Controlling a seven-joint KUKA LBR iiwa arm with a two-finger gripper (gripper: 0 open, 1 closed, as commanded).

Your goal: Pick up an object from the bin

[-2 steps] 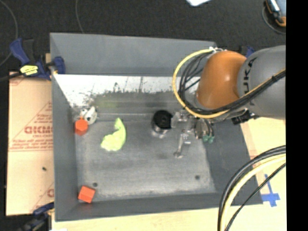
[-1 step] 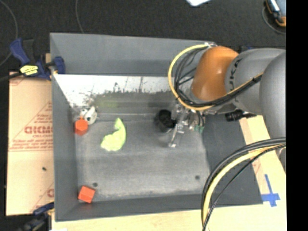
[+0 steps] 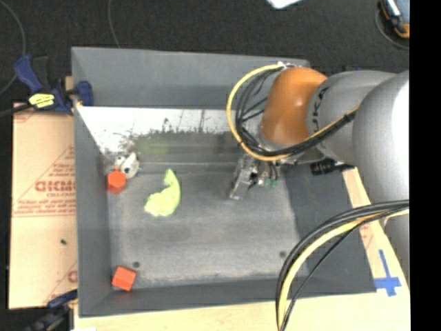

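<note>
My gripper [image 3: 242, 181] hangs low over the bin floor in the right half, near the back wall, with bare floor beneath it. The nearest loose thing is a floppy yellow-green piece [image 3: 164, 196], lying well to the gripper's left in the middle of the bin. Further left, by the left wall, sits a small orange cube [image 3: 116, 181] with a small white object [image 3: 127, 163] just behind it. An orange block [image 3: 123, 278] rests in the front left corner.
The arm with its orange cover and looping cables comes in from the right over the bin's back right corner. Bare floor stretches between the gripper and the front wall.
</note>
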